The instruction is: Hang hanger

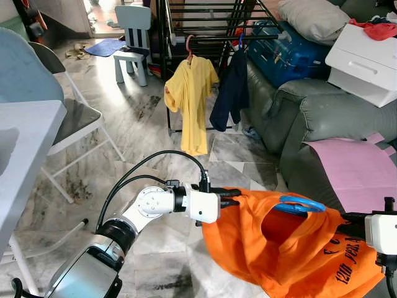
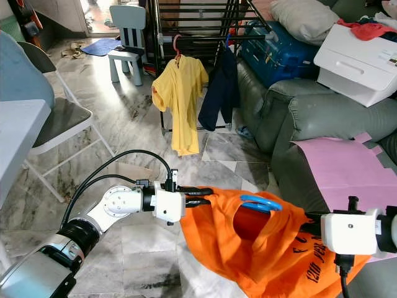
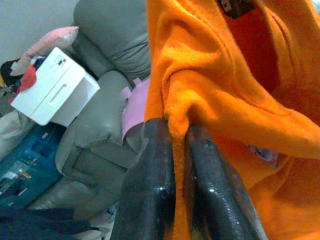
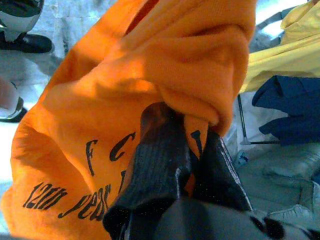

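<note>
An orange shirt point(image 1: 291, 248) with black lettering hangs stretched between my two grippers, low in front of me. A blue hanger point(image 1: 300, 204) sits in its neck opening, its hook showing above the collar. My left gripper point(image 1: 238, 197) is shut on the shirt's left shoulder; the fingers point(image 3: 160, 190) pinch a fold of orange cloth. My right gripper point(image 4: 187, 145) is shut on the shirt's right shoulder. Ahead stands a black drying rack point(image 1: 211, 34) with a yellow shirt point(image 1: 191, 99) and a dark blue garment point(image 1: 231, 90) hanging from it.
A grey-green sofa point(image 1: 322, 118) runs along the right, holding a pink sheet point(image 1: 356, 167), a white box point(image 1: 366, 59) and a blue suitcase point(image 1: 288, 53). A folding chair point(image 1: 68, 118) and table edge point(image 1: 25, 143) stand left. A small child's chair point(image 1: 131, 40) stands beyond on the marble floor.
</note>
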`<state>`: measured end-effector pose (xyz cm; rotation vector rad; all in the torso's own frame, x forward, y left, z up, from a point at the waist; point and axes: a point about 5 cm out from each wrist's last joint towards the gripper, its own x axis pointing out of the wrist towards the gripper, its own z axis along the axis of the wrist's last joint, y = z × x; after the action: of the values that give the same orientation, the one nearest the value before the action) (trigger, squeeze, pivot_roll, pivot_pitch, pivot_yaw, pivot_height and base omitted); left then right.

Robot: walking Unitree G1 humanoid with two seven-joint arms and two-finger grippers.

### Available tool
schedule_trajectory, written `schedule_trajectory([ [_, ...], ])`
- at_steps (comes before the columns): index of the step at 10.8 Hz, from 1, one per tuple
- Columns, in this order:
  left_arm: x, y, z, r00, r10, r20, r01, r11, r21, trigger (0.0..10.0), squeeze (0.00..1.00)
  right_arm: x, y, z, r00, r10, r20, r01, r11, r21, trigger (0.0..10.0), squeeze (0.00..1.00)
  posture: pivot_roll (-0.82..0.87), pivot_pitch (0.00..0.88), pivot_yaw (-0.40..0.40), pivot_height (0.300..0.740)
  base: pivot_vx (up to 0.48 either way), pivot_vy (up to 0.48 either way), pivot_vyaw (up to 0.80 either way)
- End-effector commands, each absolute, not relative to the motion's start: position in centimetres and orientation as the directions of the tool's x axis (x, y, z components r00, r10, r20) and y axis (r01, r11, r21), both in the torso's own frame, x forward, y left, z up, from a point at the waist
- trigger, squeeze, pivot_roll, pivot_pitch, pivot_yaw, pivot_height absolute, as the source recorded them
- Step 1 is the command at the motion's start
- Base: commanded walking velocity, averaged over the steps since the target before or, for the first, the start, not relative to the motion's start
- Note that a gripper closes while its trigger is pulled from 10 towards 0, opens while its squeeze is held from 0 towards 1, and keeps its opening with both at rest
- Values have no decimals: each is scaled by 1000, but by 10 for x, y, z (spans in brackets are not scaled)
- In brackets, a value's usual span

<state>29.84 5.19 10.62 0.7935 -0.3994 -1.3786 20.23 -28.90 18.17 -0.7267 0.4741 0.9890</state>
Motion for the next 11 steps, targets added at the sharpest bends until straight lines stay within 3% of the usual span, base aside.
schedule_trajectory([
  [1,299,50,109,177,-969,-174,704,1,710,0,0,203,-291,186,492,574,-655,-870,356,-341,0,0,-54,0,-33,740,0,0,0],
  [2,299,50,109,177,-969,-174,704,1,710,0,0,203,-291,186,492,574,-655,-870,356,-341,0,0,-54,0,-33,740,0,0,0],
  [3,301,49,111,230,-966,-120,719,85,690,10000,1000,205,-282,164,550,566,-614,-833,423,-356,0,0,-28,0,-26,740,0,0,0],
  [4,306,49,113,313,-948,-65,716,191,671,10000,1000,210,-262,132,633,546,-549,-771,506,-386,0,0,-25,0,-28,740,0,0,0],
  [5,306,49,111,311,-946,-93,712,167,682,10000,0,212,-262,132,635,546,-547,-770,503,-392,0,0,-27,0,-28,740,0,0,0],
  [6,307,49,112,311,-947,-80,727,183,662,10000,765,213,-262,133,637,545,-545,-769,504,-393,0,0,-27,0,-28,740,0,0,0],
  [7,308,48,113,324,-943,-70,732,204,650,10000,1000,213,-262,130,651,534,-539,-756,512,-407,0,0,-27,0,-26,740,0,0,0],
  [10,305,46,116,288,-957,-43,741,195,643,10000,1000,219,-267,122,688,464,-558,-721,528,-449,0,0,-27,0,-17,740,0,0,0],
  [11,307,50,115,314,-948,-50,737,210,642,10000,1000,226,-273,114,727,399,-559,-674,572,-467,0,0,-30,0,-5,740,0,0,0],
])
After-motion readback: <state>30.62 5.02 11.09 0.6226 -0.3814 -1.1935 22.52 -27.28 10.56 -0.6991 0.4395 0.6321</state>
